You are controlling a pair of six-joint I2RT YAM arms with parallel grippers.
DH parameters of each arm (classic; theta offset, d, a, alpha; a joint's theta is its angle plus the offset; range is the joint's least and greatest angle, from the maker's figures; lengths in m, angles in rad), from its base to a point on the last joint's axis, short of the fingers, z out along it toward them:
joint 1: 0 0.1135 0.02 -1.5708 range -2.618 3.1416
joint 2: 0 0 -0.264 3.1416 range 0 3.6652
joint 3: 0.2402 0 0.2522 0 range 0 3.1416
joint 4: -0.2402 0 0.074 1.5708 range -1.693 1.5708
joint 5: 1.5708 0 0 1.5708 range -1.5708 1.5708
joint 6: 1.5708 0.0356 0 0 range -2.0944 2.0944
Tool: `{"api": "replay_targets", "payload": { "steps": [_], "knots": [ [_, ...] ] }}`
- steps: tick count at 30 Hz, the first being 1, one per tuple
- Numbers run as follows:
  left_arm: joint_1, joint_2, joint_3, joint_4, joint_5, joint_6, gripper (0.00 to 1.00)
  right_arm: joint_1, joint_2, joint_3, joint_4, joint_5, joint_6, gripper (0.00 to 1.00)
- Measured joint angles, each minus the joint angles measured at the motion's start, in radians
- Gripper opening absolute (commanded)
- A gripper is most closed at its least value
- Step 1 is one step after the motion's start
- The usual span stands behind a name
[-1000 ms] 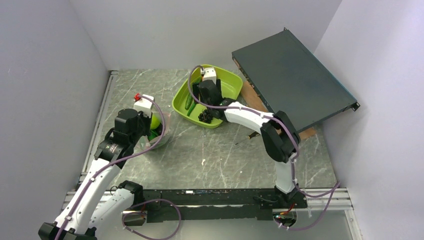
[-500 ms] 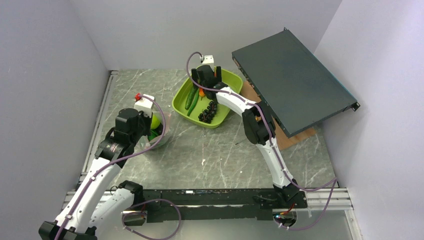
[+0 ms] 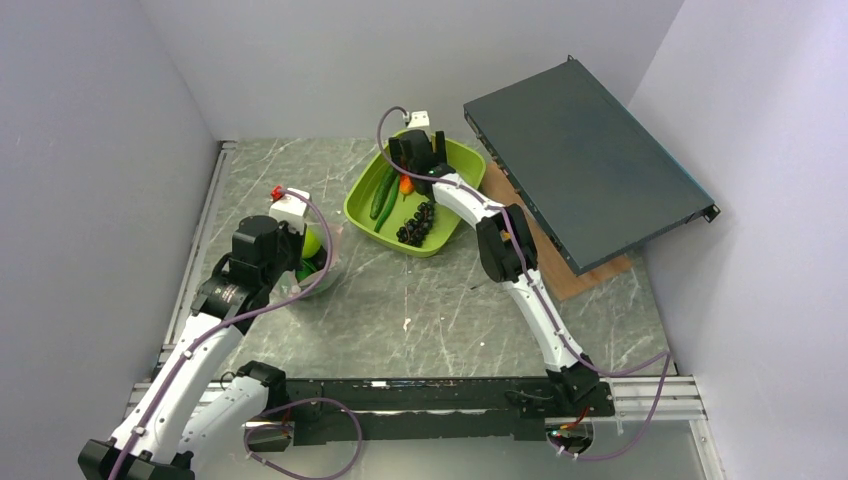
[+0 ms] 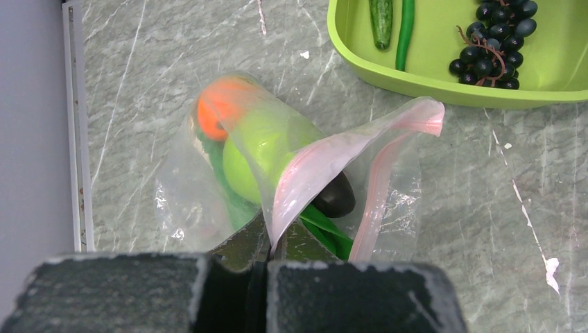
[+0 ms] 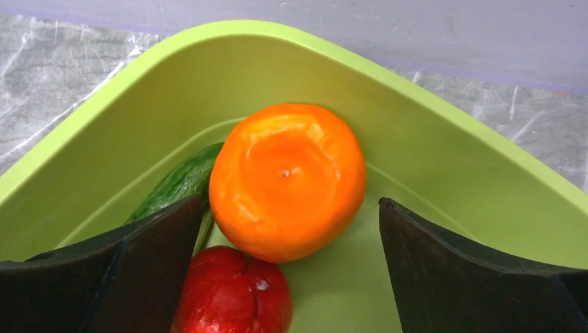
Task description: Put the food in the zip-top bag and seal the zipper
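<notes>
The zip-top bag lies on the table, left of the lime-green tray. My left gripper is shut on its mouth edge, lifting the pink zipper so the mouth gapes. Inside it are an orange, a green apple, a dark eggplant and green pods. My right gripper is open in the tray's far corner, with a second orange lying between its fingers, untouched. A red pepper and a cucumber lie beside it. Dark grapes sit at the tray's near end.
A large dark flat box leans at the back right, over a brown board. White walls close in the table on the left, back and right. A metal rail runs along the table's left edge.
My right arm has stretched from the tray's middle to its far corner, and its gripper has opened wide. The left gripper and the bag have stayed put.
</notes>
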Motion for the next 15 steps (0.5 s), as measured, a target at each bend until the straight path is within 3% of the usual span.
{"api": "replay_targets", "payload": {
  "steps": [6, 15],
  "knots": [
    [0.0, 0.0, 0.0, 0.0, 0.0, 0.0, 0.0, -0.01, 0.028, 0.008, 0.014, -0.053, 0.002, 0.95],
    [0.0, 0.0, 0.0, 0.0, 0.0, 0.0, 0.0, -0.012, 0.044, 0.02, 0.039, -0.061, -0.006, 0.48]
  ]
}}
